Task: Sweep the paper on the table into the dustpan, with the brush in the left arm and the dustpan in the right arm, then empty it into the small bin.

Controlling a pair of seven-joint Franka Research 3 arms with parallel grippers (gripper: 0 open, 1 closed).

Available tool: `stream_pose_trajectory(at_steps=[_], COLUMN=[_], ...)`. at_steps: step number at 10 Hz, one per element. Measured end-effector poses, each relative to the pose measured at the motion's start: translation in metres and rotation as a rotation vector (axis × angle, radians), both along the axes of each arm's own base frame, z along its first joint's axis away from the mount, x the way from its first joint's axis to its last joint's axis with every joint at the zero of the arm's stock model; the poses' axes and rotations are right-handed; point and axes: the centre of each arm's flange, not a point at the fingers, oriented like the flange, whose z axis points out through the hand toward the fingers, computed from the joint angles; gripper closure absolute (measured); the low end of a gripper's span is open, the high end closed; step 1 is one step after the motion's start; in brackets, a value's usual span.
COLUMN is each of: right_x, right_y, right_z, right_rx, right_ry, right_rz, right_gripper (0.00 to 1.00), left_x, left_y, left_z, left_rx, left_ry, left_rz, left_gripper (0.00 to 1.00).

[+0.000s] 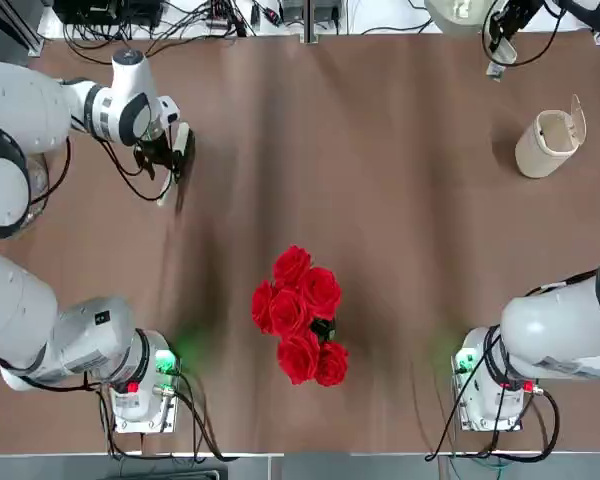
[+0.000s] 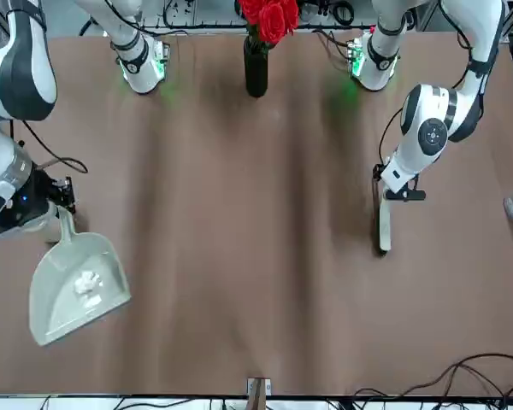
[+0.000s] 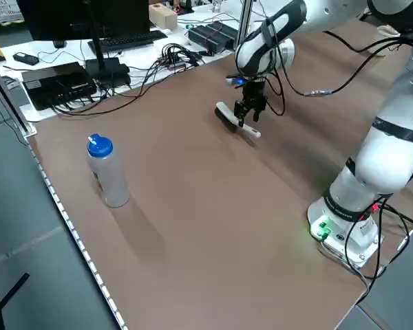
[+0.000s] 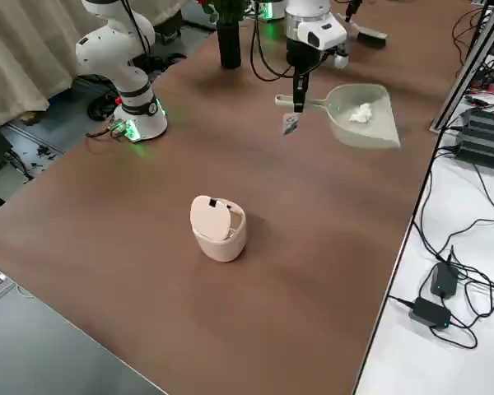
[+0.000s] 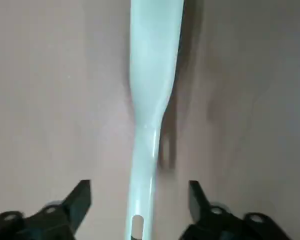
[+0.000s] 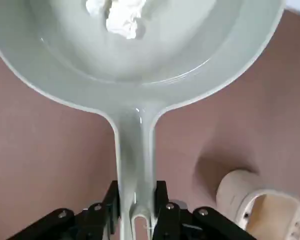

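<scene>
Crumpled white paper [image 4: 361,113] lies in the pale grey-white plastic dustpan [image 4: 387,130], above the brown matte surface [image 1: 380,230]. It should be feather-light and soft, apt to roll out if the pan tips early. The pan looks stiff and smooth; its stubby handle [image 6: 135,167] is the place to grip, kept from twisting. The right gripper [image 6: 137,192] has its jaws closed on that handle, toward the table's far side. The left gripper [image 5: 139,192] has its jaws wide apart, holding nothing, around the white-handled, dark-bristled brush [image 3: 248,129] lying on the table. The small beige cylindrical bin [image 4: 221,248] stands near the pan; its raised flap lid [image 1: 578,118] could catch the rim. Red roses [image 1: 298,310] stand well clear.
</scene>
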Motion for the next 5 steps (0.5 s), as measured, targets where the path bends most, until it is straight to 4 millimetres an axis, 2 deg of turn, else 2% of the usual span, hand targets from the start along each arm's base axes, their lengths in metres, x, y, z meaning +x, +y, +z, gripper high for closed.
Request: stream_pose_trajectory(at_steps=[1,2,3,4,5], right_x=[0.0,0.0,0.001,0.001,0.001], right_y=[0.0,0.0,-0.002,-0.012,-0.027], right_z=[-0.001,0.0,0.001,0.003,0.005], right_rx=[0.006,0.016,0.058,0.106,0.132], right_ry=[-0.002,-0.005,-0.002,0.0,0.002], right_rz=[-0.13,-0.236,-0.324,-0.4,-0.477], right_gripper=[0.67,0.67,0.67,0.67,0.67], left_x=[0.01,0.021,0.036,0.053,0.07], left_y=[0.0,-0.001,0.0,0.006,0.022], left_z=[0.019,0.046,0.08,0.12,0.163], left_rx=[0.004,0.006,0.006,0.002,-0.004], left_ry=[-0.044,-0.086,-0.096,-0.096,-0.111], left_rz=[0.003,0.022,0.056,0.099,0.138], left_gripper=[0.0,0.0,0.0,0.0,0.0])
